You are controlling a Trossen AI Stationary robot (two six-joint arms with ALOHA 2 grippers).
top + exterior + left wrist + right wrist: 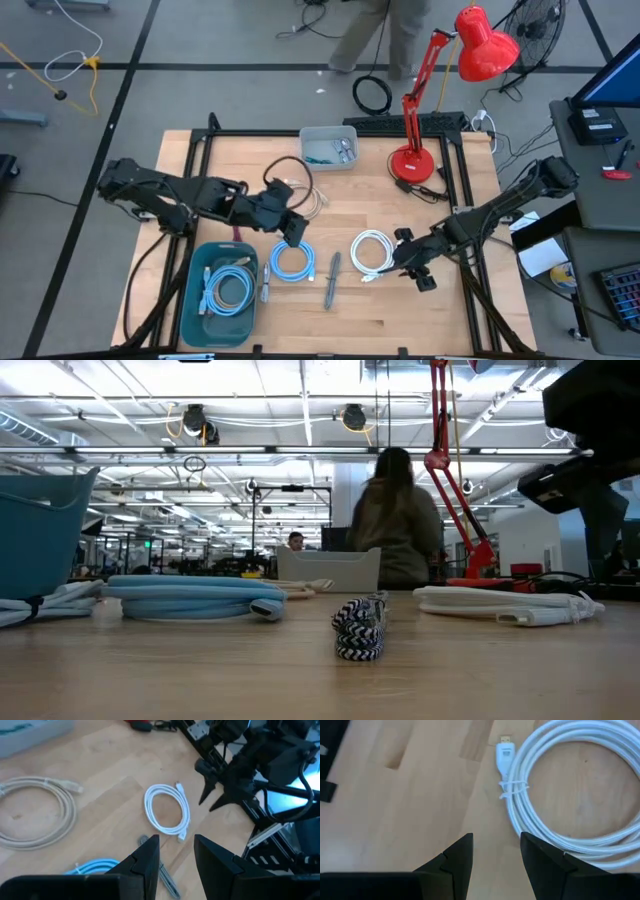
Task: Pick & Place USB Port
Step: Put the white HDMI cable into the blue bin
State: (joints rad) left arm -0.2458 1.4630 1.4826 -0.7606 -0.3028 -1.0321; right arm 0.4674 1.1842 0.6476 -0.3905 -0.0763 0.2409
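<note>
Hovering just beside the white coiled cable, the right gripper has its two fingers apart with bare wood showing between them and nothing held. In its wrist view the cable's USB plug lies flat on the table, pointing away from the loop, and a thin tie binds the strands next to it.

The left gripper hangs above the light blue coiled cable, its fingers also parted and empty (the gap between them shows the tabletop and part of a grey braided cable). That braided cable lies between the blue coil and the white one.

Behind the left gripper a beige coiled cable rests on the wooden table. At the front left corner stands a teal bin with another light blue cable inside. A grey tray sits at the far edge, and a red desk lamp stands to its right.

In the low view a person is seen from behind beyond the table.
</note>
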